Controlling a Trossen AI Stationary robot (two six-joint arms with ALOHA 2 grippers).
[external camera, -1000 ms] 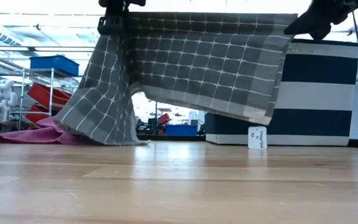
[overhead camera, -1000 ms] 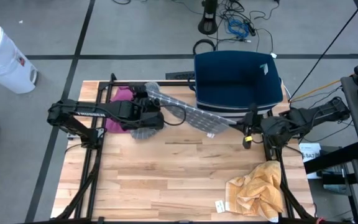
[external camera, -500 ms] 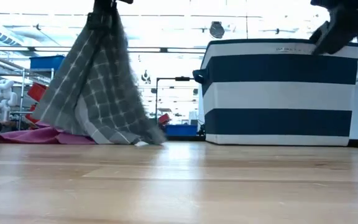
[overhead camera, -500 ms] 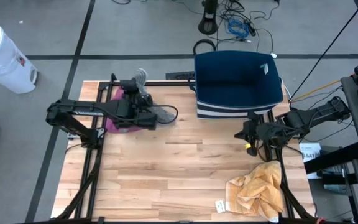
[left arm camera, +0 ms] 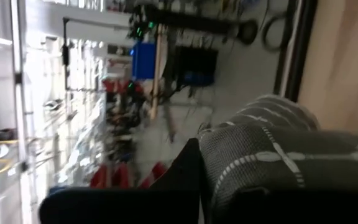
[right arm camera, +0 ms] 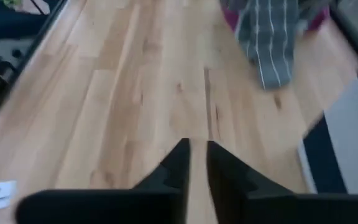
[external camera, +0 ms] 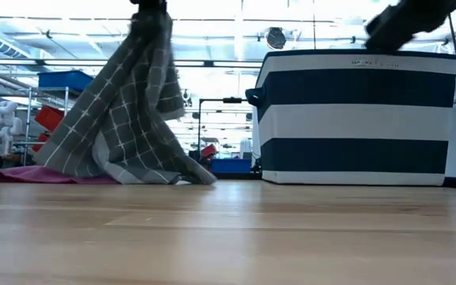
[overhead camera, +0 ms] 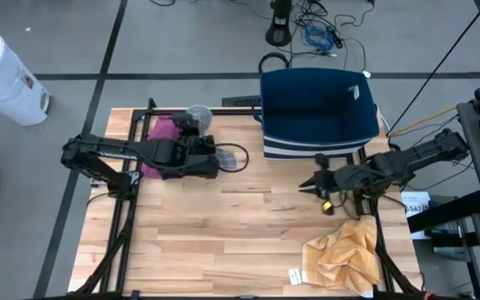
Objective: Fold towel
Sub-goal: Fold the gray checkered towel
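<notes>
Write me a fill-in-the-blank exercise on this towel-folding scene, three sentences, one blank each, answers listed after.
1. The grey checked towel hangs from the ____ gripper.
2. The right gripper holds ____.
3. The pink cloth lies on the table under the ____ arm.

Missing words: left; nothing; left

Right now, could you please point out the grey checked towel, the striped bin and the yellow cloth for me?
grey checked towel (external camera: 125,119): low view, middle of the hanging cloth.
striped bin (external camera: 355,119): low view, white band of its front wall.
yellow cloth (overhead camera: 344,254): high view, centre of the crumpled heap.
</notes>
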